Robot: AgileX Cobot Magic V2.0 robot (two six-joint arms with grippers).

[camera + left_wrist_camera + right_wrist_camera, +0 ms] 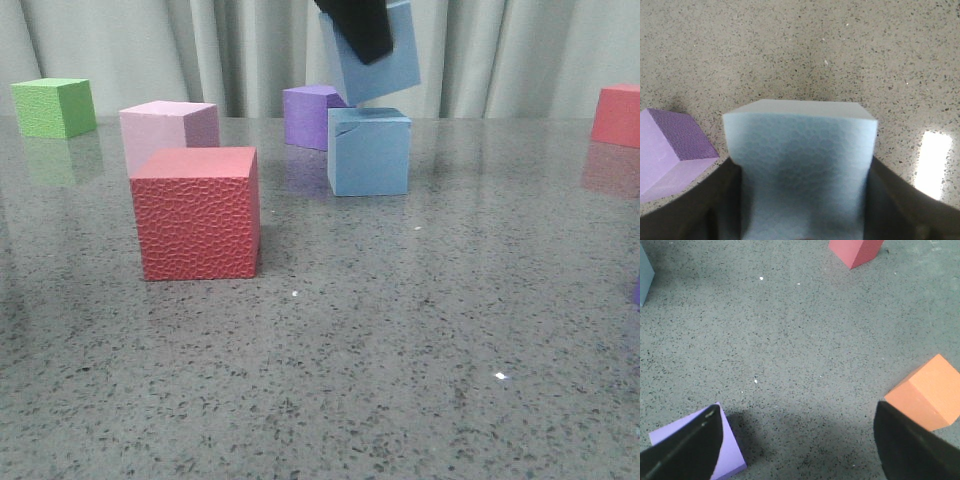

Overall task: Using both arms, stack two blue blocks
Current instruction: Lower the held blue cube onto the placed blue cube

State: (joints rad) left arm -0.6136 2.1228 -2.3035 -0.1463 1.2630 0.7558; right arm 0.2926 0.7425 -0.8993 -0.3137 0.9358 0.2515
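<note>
Textured red foam cube (197, 212) sits up front, not involved. Left gripper (800, 200) is clamped on one light-blue foam cube (377, 55), airborne and tilted just above the cracked blue cube (369, 150) on the speckled table (400, 350). Placement step: level, centre, lower; right gripper (800, 440) gapes empty.

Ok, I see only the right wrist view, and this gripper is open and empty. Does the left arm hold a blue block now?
Observer: Yes. In the left wrist view the left gripper is shut on the held blue block.
Operator: Is it up from the table?
Observer: Yes. The front view shows it tilted in the air, right above the second blue block, not yet set flat on it.
Operator: Does the second one stand free?
Observer: It stands on the table, with a crack near its top edge. A purple cube is behind it, to the left.
</note>
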